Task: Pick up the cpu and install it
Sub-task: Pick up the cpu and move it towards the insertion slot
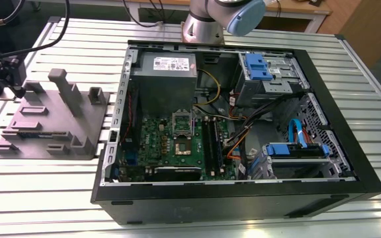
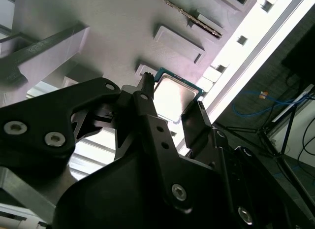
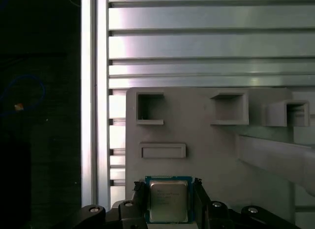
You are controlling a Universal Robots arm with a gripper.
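The cpu (image 3: pixel 168 203) is a small silvery square chip with a thin green rim, held in my gripper above the table. In both wrist views my gripper (image 3: pixel 168 188) straddles it, one black finger against each of two opposite edges. The second wrist view shows the cpu (image 2: pixel 173 93) between the same fingertips (image 2: pixel 146 87). In the exterior view the gripper (image 1: pixel 13 91) hangs over the fixture's (image 1: pixel 51 124) end toward the exterior view's left. The motherboard socket (image 1: pixel 180 147) sits inside the case with its metal frame raised.
The open computer case (image 1: pixel 243 193) lies on the slatted aluminium table (image 1: pixel 51 188), toward the exterior view's right of the fixture. Inside are a power supply (image 1: pixel 167 64), cables and blue drive brackets (image 1: pixel 296 148). Upright posts (image 1: pixel 61 84) rise from the fixture. The arm's base (image 1: pixel 204 27) stands behind the case.
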